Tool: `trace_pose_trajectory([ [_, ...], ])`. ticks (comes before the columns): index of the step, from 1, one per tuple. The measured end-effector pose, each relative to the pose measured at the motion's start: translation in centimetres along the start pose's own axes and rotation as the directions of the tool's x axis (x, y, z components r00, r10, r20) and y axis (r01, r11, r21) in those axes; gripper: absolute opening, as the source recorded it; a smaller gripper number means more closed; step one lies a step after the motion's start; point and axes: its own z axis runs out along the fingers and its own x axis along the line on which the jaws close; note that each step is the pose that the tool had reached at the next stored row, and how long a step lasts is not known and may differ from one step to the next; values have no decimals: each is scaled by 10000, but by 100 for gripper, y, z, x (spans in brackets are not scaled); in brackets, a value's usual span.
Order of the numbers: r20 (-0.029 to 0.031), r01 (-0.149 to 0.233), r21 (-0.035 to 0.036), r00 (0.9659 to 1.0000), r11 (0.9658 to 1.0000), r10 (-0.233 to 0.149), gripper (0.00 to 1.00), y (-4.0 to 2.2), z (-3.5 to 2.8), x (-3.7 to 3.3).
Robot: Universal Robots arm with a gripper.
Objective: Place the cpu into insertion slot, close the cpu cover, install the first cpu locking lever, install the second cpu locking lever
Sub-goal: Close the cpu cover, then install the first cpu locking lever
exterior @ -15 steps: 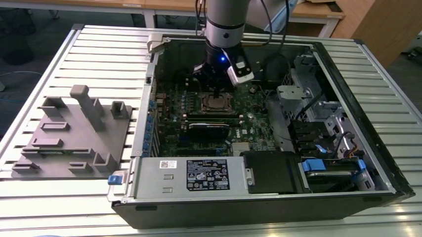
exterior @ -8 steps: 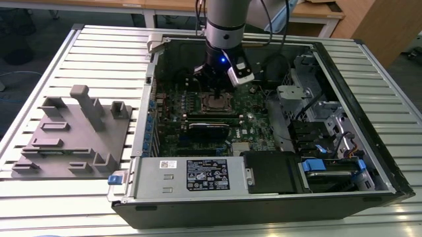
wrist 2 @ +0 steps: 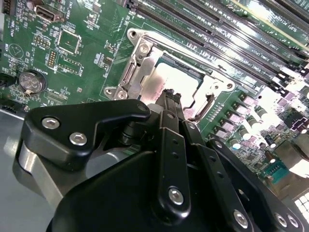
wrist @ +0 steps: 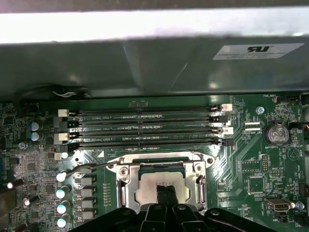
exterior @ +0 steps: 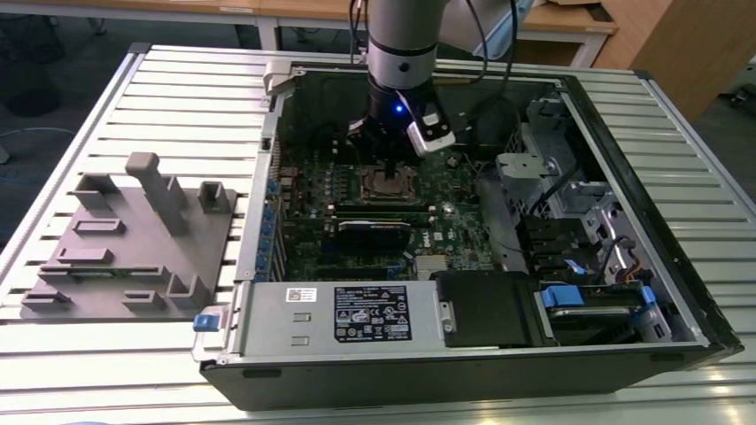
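Black claw (wrist: pixel 166 191), tips pressed together, hides part of the dull silver-grey square cpu (wrist: pixel 148 187) directly beneath.

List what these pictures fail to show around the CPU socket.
- Near side of the cpu cover, both wrist views: hidden behind the gripper.
- Whether the gripper touches the cpu: its own body hides the contact spot in both wrist views, and it is too small in the exterior view.
- Whether the locking lever is latched: its hooked end is too small, first wrist view.
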Motion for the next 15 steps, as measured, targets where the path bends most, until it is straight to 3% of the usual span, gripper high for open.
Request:
trace_pose_trajectory([
  [3,8,1,1,10000,10000,-1,10,-3,3,32],
  [15,12,1,8,10000,10000,-1,10,-10,8,32],
])
